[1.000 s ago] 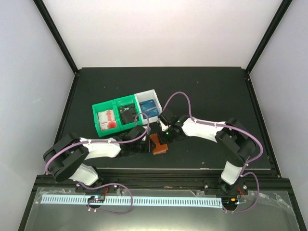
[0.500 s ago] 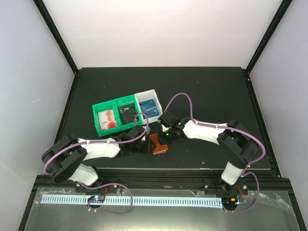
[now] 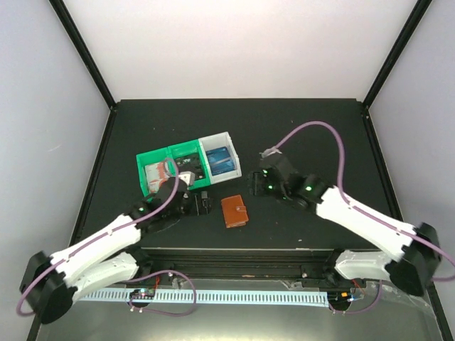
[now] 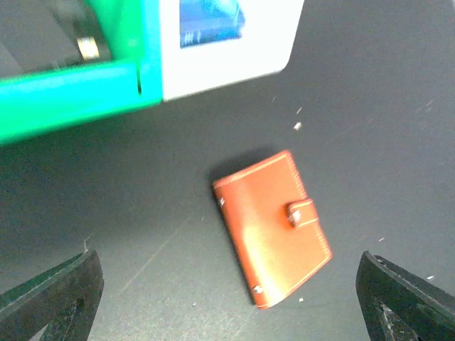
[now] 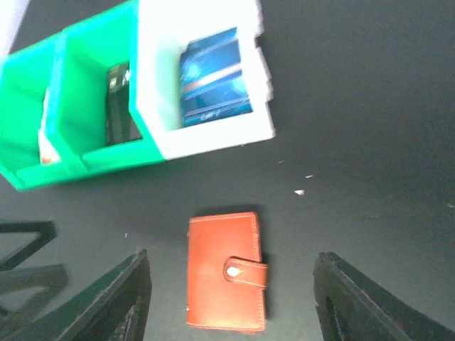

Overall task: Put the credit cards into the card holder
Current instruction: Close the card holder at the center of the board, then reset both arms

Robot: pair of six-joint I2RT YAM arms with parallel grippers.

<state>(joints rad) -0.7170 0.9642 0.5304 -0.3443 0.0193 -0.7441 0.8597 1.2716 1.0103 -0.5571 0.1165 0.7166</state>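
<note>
- Both arms have backed off the card holder [image 3: 235, 212]; it was propped open between them, now it lies flat and closed on the desk [image 3: 313, 135], snap tab [image 4: 301, 212] across the front.
- Holder sits at 6 o'clock from the white bin [image 3: 229, 138].
- Progress: can't tell what is inside the holder. Blue card [image 5: 213, 74] is in the white bin, black card [image 5: 119, 106] and red-and-white card [image 3: 158, 176] in the green bin [image 3: 146, 157], but with the holder closed and both arms backed off, loading looks finished.
- Left end effector [image 3: 202, 204]: fingers wide, empty, at 9 o'clock of the holder.
- Right end effector [image 3: 256, 183]: fingers well apart, empty, at 1 o'clock.
</note>
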